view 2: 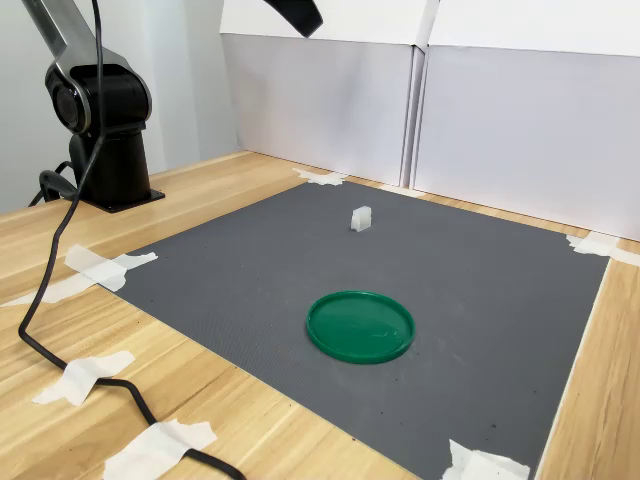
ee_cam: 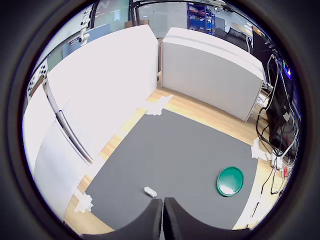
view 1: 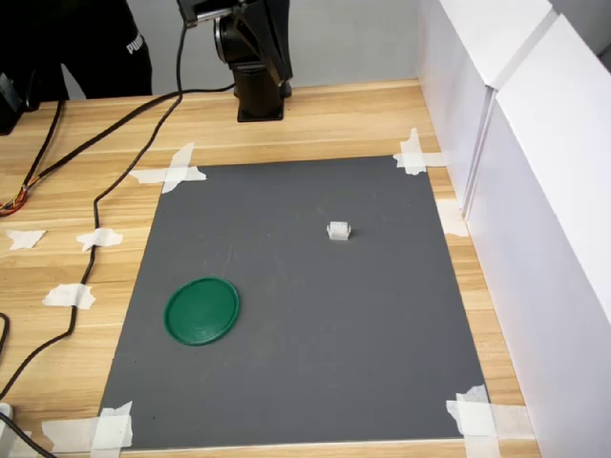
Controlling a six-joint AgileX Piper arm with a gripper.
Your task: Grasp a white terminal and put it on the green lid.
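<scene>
- Your gripper (ee_cam: 163, 215) was clenched on nothing: in the wrist view its two dark fingers (ee_cam: 150, 220) met along one thin seam, high above the mat (ee_cam: 190, 150).
- You had the terminal (view 1: 338, 230) lying alone on the mat in the first exterior view, well apart from the lid (view 1: 201, 310), which sat toward 8 o'clock from it.
- In the second exterior view the terminal (view 2: 361, 218) stood at 12 o'clock from the lid (view 2: 360, 326).
- Bare mat lay between the two.
- Around you: tape (view 1: 175, 170) on the mat corners, white walls (view 1: 535, 191) along the first exterior view's right, a black cable (view 1: 91, 219) on the wooden table (view 1: 334, 119), and the arm's base (view 1: 258, 86) at 12 o'clock.
</scene>
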